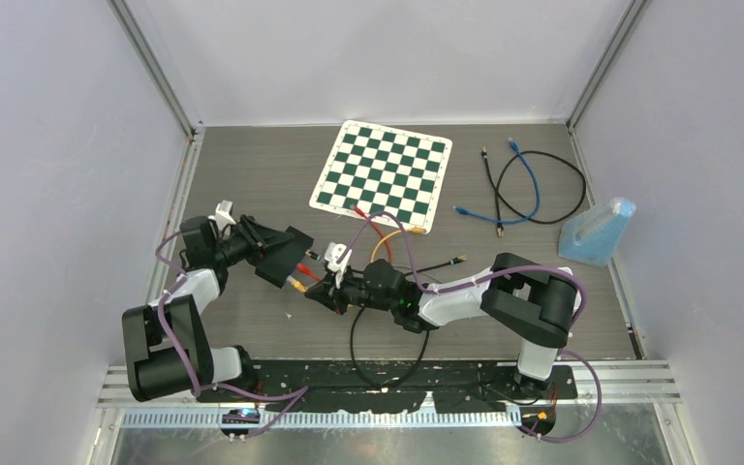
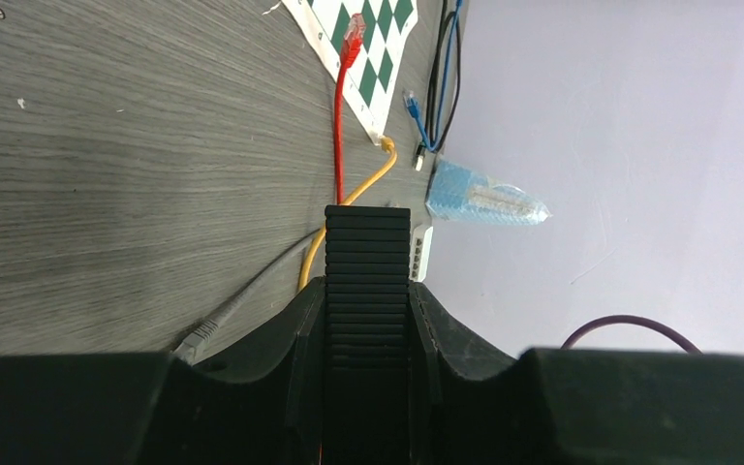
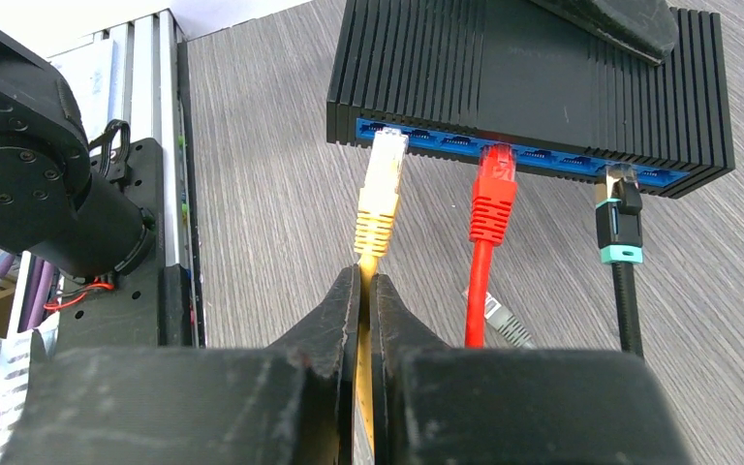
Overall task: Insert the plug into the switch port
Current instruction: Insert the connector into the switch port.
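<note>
Two grips set: left gripper [image 2: 367, 291] clamps black ribbed plastic switch [image 3: 504, 68], right gripper [image 3: 366, 286] pinched shut just behind yellow-booted plug [image 3: 381, 189], tip at port mouth, upper centre; nxt: push straight in.

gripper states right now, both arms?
Left gripper: closed on the black switch.
Right gripper: closed on the yellow cable, just behind its plug.

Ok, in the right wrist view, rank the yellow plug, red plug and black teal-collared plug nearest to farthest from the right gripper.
1. Yellow plug, straight ahead of the right gripper.
2. Red plug, just right.
3. Black teal-collared plug, far right.
</note>
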Tool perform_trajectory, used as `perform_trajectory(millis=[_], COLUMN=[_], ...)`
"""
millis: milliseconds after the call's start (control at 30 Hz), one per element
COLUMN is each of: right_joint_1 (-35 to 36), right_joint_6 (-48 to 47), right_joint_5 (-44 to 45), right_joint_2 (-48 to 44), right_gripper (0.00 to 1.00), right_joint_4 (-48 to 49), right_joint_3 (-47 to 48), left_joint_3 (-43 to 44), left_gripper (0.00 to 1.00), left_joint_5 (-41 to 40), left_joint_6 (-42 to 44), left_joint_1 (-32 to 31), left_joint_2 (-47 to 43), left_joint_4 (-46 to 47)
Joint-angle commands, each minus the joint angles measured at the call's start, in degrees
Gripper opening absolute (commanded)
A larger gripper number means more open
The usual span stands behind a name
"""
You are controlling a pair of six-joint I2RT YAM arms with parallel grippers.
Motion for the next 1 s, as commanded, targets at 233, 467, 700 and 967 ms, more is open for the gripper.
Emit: perform_trajectory(millis=[233,467,700,967], right_joint_1=[0.56,0.57,0.74,2.23], right_joint_6=[0.33,1.34,3.70,4.08], right_joint_5=[1.18,1.18,0.62,-1.22], right_joint_2=[-2.10,-1.93,-1.67,-1.45], right_gripper=[0.05,0.05,0.05,0.05], right_joint_4=[0.76,-0.60,0.65,2.84], right_joint_3=[0.99,2.95,3.61,3.33], left_joint_3=[2.66,4.45,4.00,3.10], left_gripper=[0.00,0.00,0.00,0.00], left_joint_5=[-1.06,-4.84,-7.35,-8.47], left_joint_6=[5.74,11.28,12.35,10.87], left_joint_1=[-0.35,-0.64,-0.87,-0.97], left_joint_2=[-3.54,-7.15,-9.00,-9.24], left_joint_4=[-7.26,-14.85,-14.93,-13.79])
